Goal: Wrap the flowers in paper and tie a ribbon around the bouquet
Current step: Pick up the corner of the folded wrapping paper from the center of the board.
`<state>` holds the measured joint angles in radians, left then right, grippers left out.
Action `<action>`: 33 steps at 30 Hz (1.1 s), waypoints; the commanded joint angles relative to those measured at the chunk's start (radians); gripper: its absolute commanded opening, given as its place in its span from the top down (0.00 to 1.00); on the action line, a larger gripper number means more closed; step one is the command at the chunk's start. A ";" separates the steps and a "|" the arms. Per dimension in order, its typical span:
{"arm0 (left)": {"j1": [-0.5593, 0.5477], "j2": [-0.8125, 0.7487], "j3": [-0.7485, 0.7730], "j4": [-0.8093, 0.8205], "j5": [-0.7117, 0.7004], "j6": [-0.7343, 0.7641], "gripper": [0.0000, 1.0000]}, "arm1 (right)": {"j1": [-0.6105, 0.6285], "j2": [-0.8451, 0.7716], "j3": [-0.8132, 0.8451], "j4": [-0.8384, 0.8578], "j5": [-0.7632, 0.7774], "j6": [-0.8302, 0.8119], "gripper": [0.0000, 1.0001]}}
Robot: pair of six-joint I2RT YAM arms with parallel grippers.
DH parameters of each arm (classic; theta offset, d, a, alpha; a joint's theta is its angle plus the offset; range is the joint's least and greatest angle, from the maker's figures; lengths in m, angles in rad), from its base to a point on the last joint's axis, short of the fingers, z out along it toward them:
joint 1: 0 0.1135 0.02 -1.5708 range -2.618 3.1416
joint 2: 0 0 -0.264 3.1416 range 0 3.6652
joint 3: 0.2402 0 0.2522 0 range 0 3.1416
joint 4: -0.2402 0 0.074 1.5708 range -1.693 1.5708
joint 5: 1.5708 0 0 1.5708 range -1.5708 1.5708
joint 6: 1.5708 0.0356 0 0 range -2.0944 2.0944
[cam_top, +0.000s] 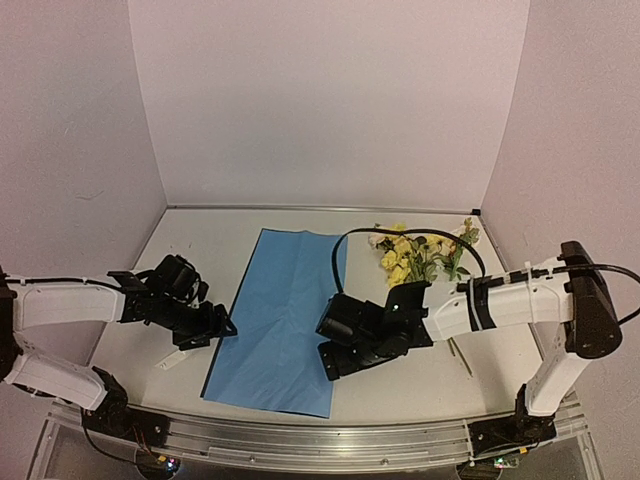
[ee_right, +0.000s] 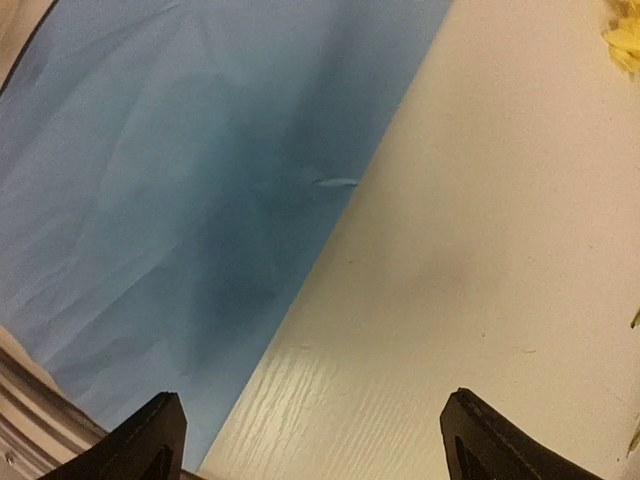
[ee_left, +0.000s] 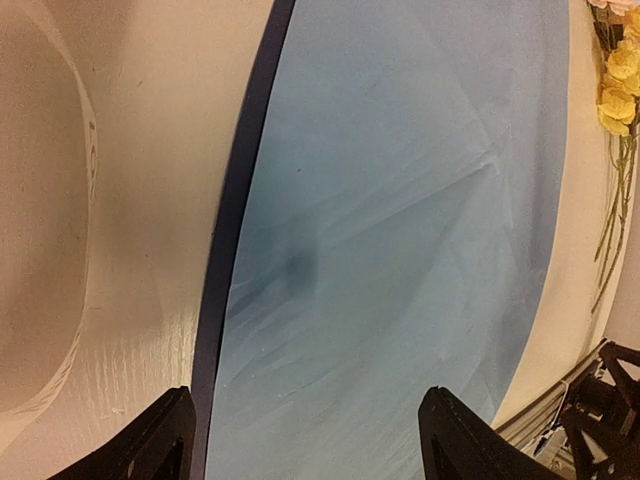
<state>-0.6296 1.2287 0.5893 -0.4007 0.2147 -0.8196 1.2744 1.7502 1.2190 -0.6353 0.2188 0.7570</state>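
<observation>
Aluminium rail (cam_top: 300,435): bottom edge. Table (cam_top: 400,395): white, wood-grained; pale walls (cam_top: 330,100) behind. Left gripper (cam_top: 212,328), right gripper (cam_top: 330,350): jaws spread, empty, flanking the paper (cam_top: 280,300), which is light blue, creased, flat, centre. Flowers (cam_top: 415,255): yellow and cream, upper right.

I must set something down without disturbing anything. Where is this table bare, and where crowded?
Bare: the far-left corner of the cream table, between the back wall and the large light blue paper sheet; also the near-right patch beside that sheet. Crowded: far right, with the yellow and pink flowers; left side, with the narrow cream ribbon.
</observation>
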 commanded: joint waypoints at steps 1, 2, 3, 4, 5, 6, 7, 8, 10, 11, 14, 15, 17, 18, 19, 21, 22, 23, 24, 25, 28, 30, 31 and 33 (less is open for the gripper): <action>-0.001 -0.039 -0.040 0.023 0.006 -0.036 0.20 | 0.120 0.060 0.125 -0.030 0.113 -0.193 0.08; -0.001 -0.037 -0.044 0.028 0.011 -0.041 0.21 | 0.134 0.081 0.149 -0.036 0.119 -0.235 0.08; -0.001 -0.036 -0.048 0.033 0.014 -0.045 0.21 | 0.149 0.102 0.174 -0.041 0.122 -0.275 0.08; -0.001 -0.040 -0.050 0.032 0.013 -0.048 0.21 | 0.162 0.129 0.202 -0.044 0.114 -0.306 0.08; -0.001 -0.046 -0.049 0.025 0.008 -0.048 0.21 | 0.175 0.150 0.228 -0.050 0.107 -0.338 0.08; -0.001 -0.052 -0.046 0.015 0.004 -0.045 0.21 | 0.186 0.169 0.252 -0.057 0.098 -0.367 0.08; -0.001 -0.059 -0.042 0.003 -0.001 -0.041 0.21 | 0.197 0.188 0.281 -0.072 0.094 -0.391 0.07; -0.001 -0.066 -0.039 -0.009 -0.006 -0.039 0.21 | 0.207 0.209 0.310 -0.093 0.097 -0.410 0.07; -0.001 -0.081 -0.034 -0.028 -0.012 -0.038 0.21 | 0.225 0.248 0.366 -0.143 0.102 -0.437 0.08; -0.001 -0.088 -0.034 -0.033 -0.014 -0.039 0.20 | 0.233 0.260 0.380 -0.160 0.105 -0.443 0.08; -0.001 -0.102 -0.035 -0.041 -0.014 -0.044 0.21 | 0.261 0.287 0.405 -0.189 0.117 -0.448 0.08; -0.001 -0.107 -0.035 -0.042 -0.012 -0.044 0.20 | 0.268 0.295 0.408 -0.196 0.125 -0.450 0.08; -0.001 -0.112 -0.034 -0.048 -0.012 -0.042 0.20 | 0.277 0.313 0.413 -0.210 0.137 -0.453 0.10; -0.001 -0.114 -0.032 -0.051 -0.013 -0.041 0.20 | 0.281 0.322 0.415 -0.216 0.142 -0.454 0.11; -0.001 -0.117 -0.031 -0.056 -0.015 -0.040 0.20 | 0.285 0.330 0.416 -0.219 0.147 -0.455 0.11; -0.001 -0.124 -0.029 -0.066 -0.018 -0.037 0.20 | 0.293 0.346 0.418 -0.222 0.162 -0.457 0.12; -0.001 -0.128 -0.029 -0.070 -0.022 -0.035 0.20 | 0.296 0.352 0.418 -0.222 0.172 -0.458 0.13; -0.001 -0.130 -0.030 -0.074 -0.023 -0.034 0.20 | 0.298 0.364 0.422 -0.222 0.178 -0.461 0.14; -0.001 -0.132 -0.032 -0.076 -0.025 -0.033 0.20 | 0.298 0.373 0.424 -0.222 0.185 -0.465 0.15; -0.001 -0.133 -0.034 -0.076 -0.027 -0.033 0.20 | 0.299 0.381 0.427 -0.221 0.197 -0.468 0.16; -0.001 -0.137 -0.036 -0.079 -0.030 -0.033 0.20 | 0.299 0.422 0.448 -0.221 0.238 -0.487 0.19; -0.001 -0.143 -0.036 -0.080 -0.034 -0.035 0.20 | 0.299 0.439 0.457 -0.219 0.276 -0.496 0.22; -0.001 -0.144 -0.036 -0.081 -0.035 -0.035 0.20 | 0.299 0.447 0.460 -0.216 0.298 -0.501 0.24; -0.001 -0.142 -0.037 -0.080 -0.036 -0.037 0.20 | 0.298 0.454 0.458 -0.209 0.332 -0.509 0.30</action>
<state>-0.6296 1.1077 0.5453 -0.4740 0.2025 -0.8543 1.5719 2.1833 1.6382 -0.8385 0.4330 0.2744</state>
